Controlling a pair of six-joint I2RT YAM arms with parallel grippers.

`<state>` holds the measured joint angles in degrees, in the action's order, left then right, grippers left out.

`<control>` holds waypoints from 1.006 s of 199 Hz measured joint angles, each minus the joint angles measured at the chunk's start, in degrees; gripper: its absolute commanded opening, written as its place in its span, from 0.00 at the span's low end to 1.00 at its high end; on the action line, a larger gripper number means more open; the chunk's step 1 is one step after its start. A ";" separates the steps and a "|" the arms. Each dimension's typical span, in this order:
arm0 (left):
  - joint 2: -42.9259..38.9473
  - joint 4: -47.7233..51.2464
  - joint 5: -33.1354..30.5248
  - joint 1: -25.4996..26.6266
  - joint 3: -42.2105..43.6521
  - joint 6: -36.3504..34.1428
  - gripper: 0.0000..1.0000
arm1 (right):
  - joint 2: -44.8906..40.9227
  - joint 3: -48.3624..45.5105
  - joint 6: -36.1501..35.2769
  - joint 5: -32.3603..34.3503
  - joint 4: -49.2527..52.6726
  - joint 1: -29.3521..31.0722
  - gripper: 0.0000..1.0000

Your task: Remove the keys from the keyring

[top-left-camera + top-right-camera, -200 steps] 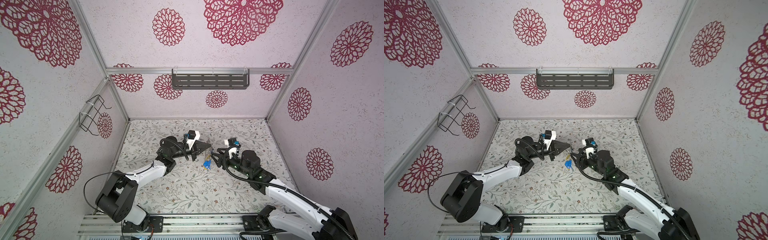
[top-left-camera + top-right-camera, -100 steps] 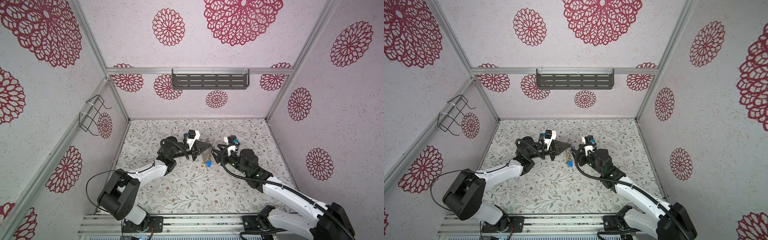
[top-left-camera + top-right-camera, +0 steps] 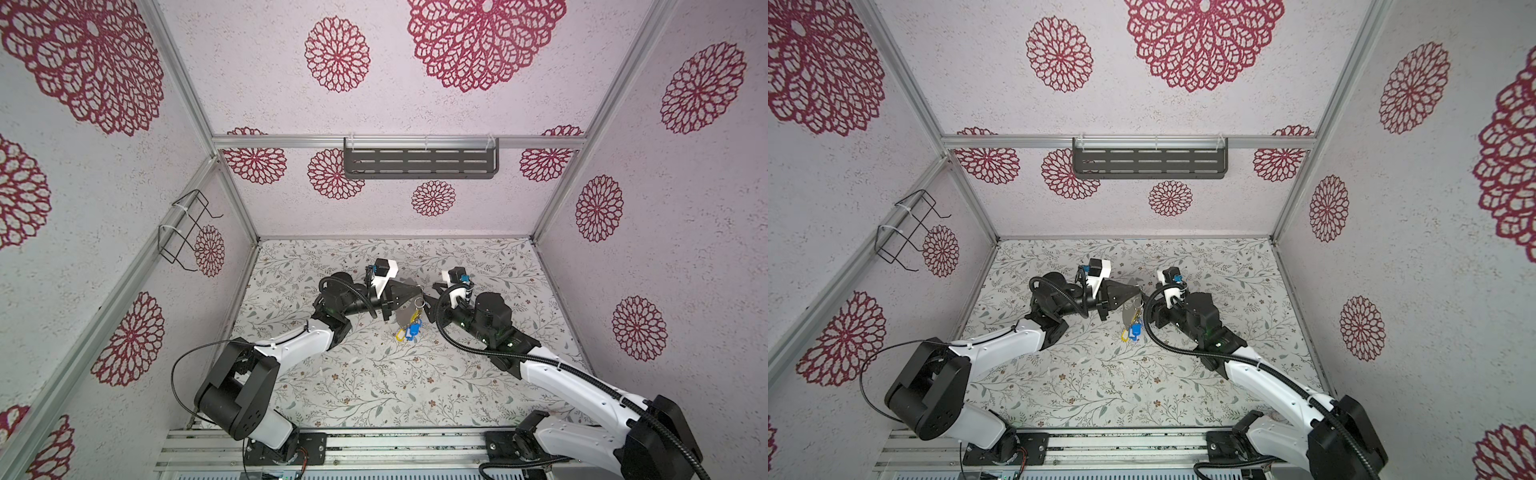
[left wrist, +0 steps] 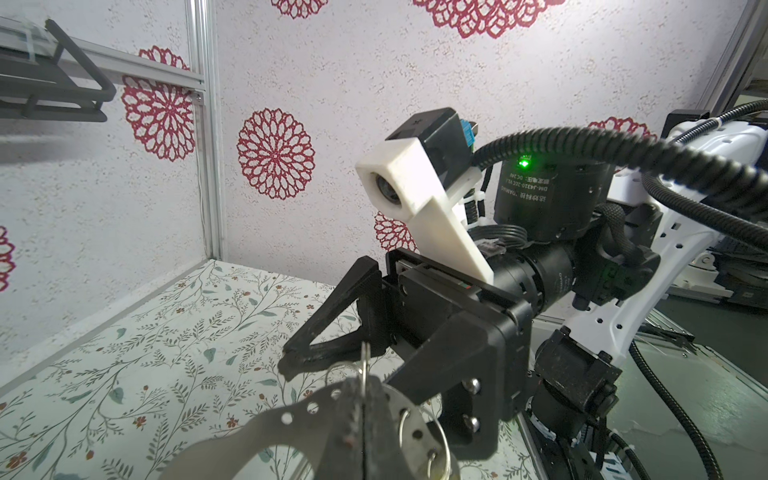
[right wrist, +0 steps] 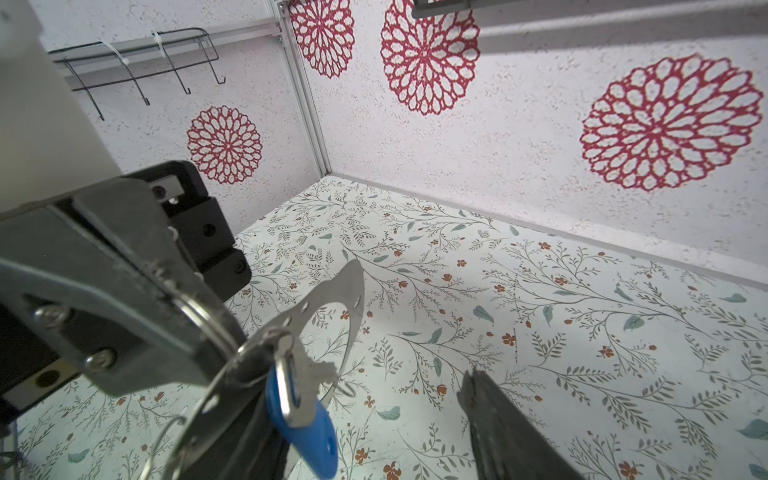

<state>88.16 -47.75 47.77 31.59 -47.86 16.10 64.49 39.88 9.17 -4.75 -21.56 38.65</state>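
Mid-table (image 3: 353, 386) situation: left claw (image 3: 419, 297) pressed together on the rim of the keyring (image 3: 402, 323), holding that grey plate up on edge instead of flat. Same pinch up close from the left wrist, clamped right over the perforated rim of the keyring (image 4: 286, 417). Hanging off the plate on thin split rings (image 5: 206, 318): the keys (image 5: 308, 374), with a blue tag (image 3: 414, 331) and a yellow tag (image 3: 400, 335) dangling underneath in both top views. Can't tell whether those tags touch the table or just hang over it. Facing all this from the other side: right claw (image 3: 431, 302) spread wide, pinching nothing. From the left wrist, that same right claw (image 4: 336, 374) with a bit of key and ring poking up in the gap between its two fingers. Hard to say if anything there actually makes contact. From the right wrist, one silver key with its blue tag right in front of the lens. Also a dark slotted shelf (image 3: 419, 164) on the back wall and a wire rack (image 3: 183, 232) on the left one.
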 measured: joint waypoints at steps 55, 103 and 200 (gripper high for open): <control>0.00 0.94 0.44 -0.11 0.00 0.09 0.00 | -0.48 0.04 -0.85 0.07 0.42 0.17 0.28; -0.04 7.89 -1.86 -0.57 -0.37 1.60 0.00 | -5.60 -1.90 -1.49 0.72 2.67 0.20 0.09; -0.44 26.25 -6.60 -0.98 -4.98 2.16 0.00 | -8.31 -5.01 -1.57 3.21 6.01 0.20 0.44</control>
<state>87.72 -21.50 41.17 30.61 -52.84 18.26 56.18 34.87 7.60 -1.54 -15.55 38.85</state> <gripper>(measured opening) 0.045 0.412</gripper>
